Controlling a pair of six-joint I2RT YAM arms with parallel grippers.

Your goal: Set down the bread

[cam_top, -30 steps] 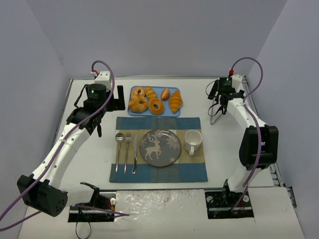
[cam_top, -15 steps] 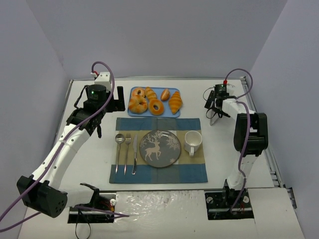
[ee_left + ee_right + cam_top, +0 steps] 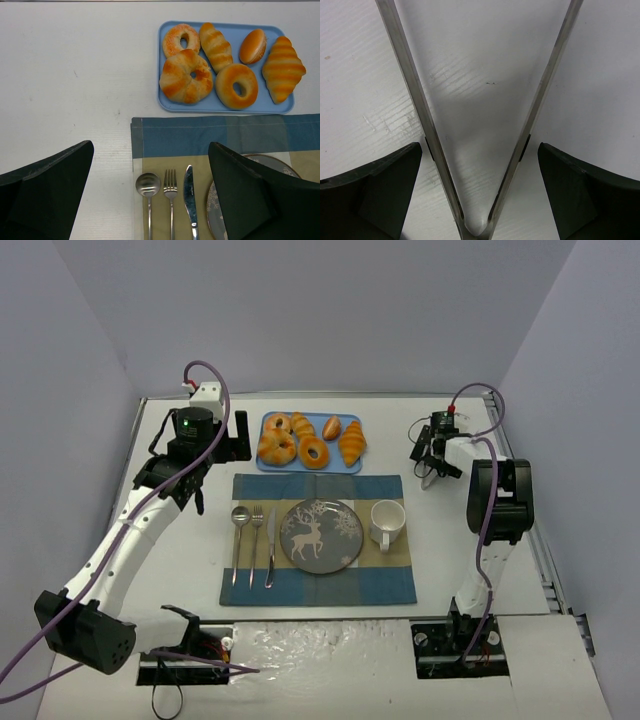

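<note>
Bread sits on the blue tray, and both grippers are spread with nothing clamped.

Nearest, a checked placemat (image 3: 300, 590) carries a spoon (image 3: 238, 530), fork (image 3: 255, 535) and knife (image 3: 270, 550), a grey plate (image 3: 321, 536) printed with a deer, and a white mug (image 3: 387, 524) just right of it. Beyond the mat's far edge, the blue tray (image 3: 265, 108) holds all the bread: a sugared ring (image 3: 181, 39), striped roll (image 3: 216, 40), oval bun (image 3: 252, 45), croissant (image 3: 282, 69), twisted ring (image 3: 185, 76) and smooth ring (image 3: 236, 86), golden-orange and packed close. The left gripper (image 3: 151, 145) hangs just left of the tray, fingers wide apart. At the right of the table (image 3: 440, 560), the right gripper (image 3: 480, 145) has its fingers apart on either side of V-shaped metal tongs (image 3: 418, 100).
</note>
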